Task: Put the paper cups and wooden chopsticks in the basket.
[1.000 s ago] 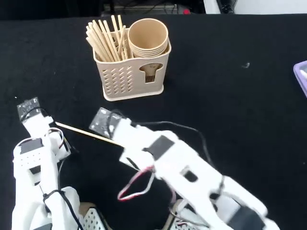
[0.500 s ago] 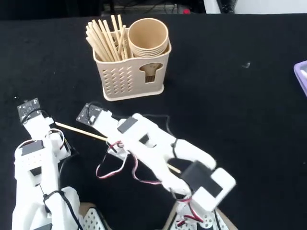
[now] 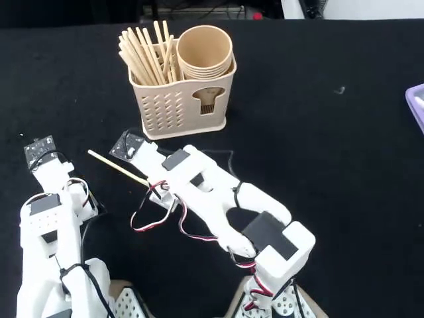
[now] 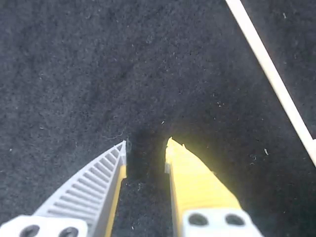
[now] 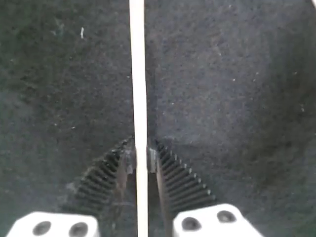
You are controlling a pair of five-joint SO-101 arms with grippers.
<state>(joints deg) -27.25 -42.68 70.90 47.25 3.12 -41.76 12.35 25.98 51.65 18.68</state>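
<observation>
The black table point(image 3: 318, 165) is the biggest thing. On the high view's clock face, with 12 at the far edge, places go like this.

The right arm point(image 3: 212, 199) comes up from 6 o'clock and leans over toward 10 o'clock. The left arm point(image 3: 50, 225) stands at 8 o'clock, close to the near edge.

The basket point(image 3: 173, 106) sits at 11 o'clock. It is cream and has little holes in its wall. A stack of paper cups point(image 3: 205, 50) stands in its 3 o'clock side. A bunch of wooden chopsticks point(image 3: 142, 56) stands in its 9 o'clock side, and they lean a bit.

A purple thing point(image 3: 416, 106) peeks in at 3 o'clock, at the table's edge.

One loose chopstick point(image 3: 116, 165) is at 9 o'clock, between the two arms. Its free end points to 10 o'clock.

The right gripper point(image 5: 140, 148) is squeezed tight on this chopstick, with one toothed finger on each side. It is not clear if the stick touches the table.

The left gripper point(image 4: 145, 145) has its fingers a little apart, with nothing between them. It hangs over bare table, and the loose chopstick passes near it without touching.
</observation>
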